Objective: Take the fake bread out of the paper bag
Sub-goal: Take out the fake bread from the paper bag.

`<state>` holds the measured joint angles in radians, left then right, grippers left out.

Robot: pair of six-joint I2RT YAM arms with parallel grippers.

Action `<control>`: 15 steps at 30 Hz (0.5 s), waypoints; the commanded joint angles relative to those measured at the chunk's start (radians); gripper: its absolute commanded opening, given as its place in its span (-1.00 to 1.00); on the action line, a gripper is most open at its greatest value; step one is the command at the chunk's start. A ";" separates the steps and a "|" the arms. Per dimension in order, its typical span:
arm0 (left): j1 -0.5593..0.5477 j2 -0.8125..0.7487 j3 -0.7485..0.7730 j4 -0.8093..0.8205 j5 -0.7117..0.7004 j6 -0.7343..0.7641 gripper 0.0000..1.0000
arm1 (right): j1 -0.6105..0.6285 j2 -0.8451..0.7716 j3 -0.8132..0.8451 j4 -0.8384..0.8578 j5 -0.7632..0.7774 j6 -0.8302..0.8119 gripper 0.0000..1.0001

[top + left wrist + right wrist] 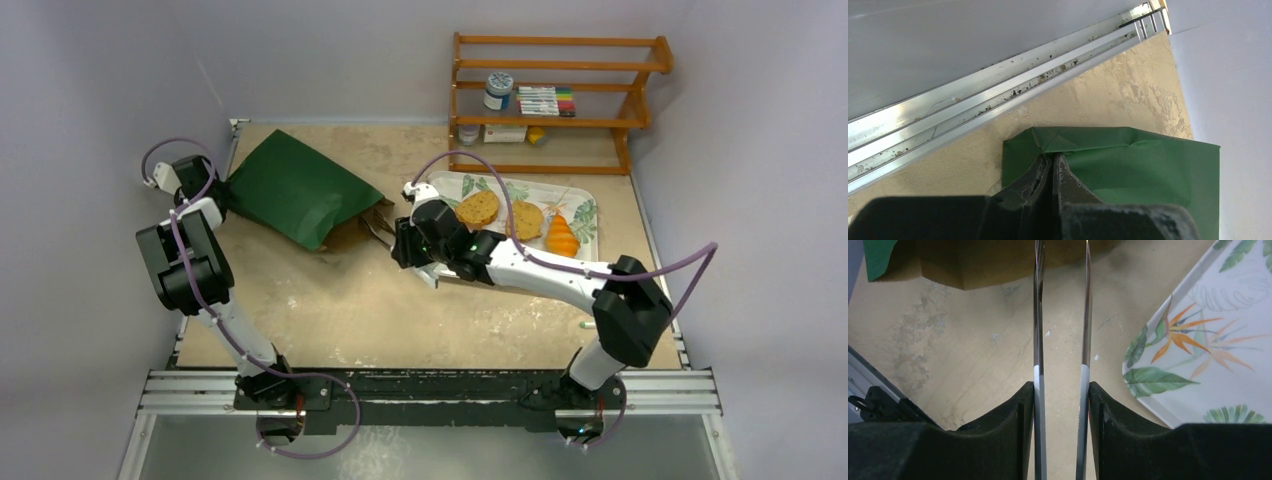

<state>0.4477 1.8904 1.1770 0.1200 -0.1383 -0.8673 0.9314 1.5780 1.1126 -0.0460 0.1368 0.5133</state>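
Note:
The dark green paper bag [295, 190] lies on its side at the back left, its brown mouth [365, 230] facing right. My left gripper [222, 195] is shut on the bag's folded closed end [1053, 157]; the green paper [1148, 175] spreads beyond the fingers. My right gripper [400, 243] hovers just right of the bag's mouth, narrowly open and empty. In the right wrist view its thin fingers [1062, 250] point at the brown mouth [983, 265]. Three fake bread pieces lie on the leaf-patterned tray [590, 215]: two speckled tan ones [478, 208] [526, 220] and an orange ridged one [561, 237]. Inside of the bag is hidden.
A wooden shelf [555, 100] with a jar and small boxes stands at the back right behind the tray. The tray's corner [1198, 340] is close to my right gripper's right side. An aluminium rail [973, 110] runs along the table's left edge beside the bag.

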 commanded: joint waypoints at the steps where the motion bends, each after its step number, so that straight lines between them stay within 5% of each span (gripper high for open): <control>1: 0.012 -0.035 -0.023 0.010 0.011 0.028 -1.00 | 0.007 0.043 0.086 0.106 -0.022 -0.033 -0.15; 15: 0.011 -0.063 -0.027 0.001 0.022 0.023 -1.00 | -0.009 0.375 0.307 0.216 -0.072 -0.119 -0.15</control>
<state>0.4503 1.8763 1.1530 0.1383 -0.1326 -0.8700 0.9306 1.9209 1.3289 0.0711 0.0830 0.4427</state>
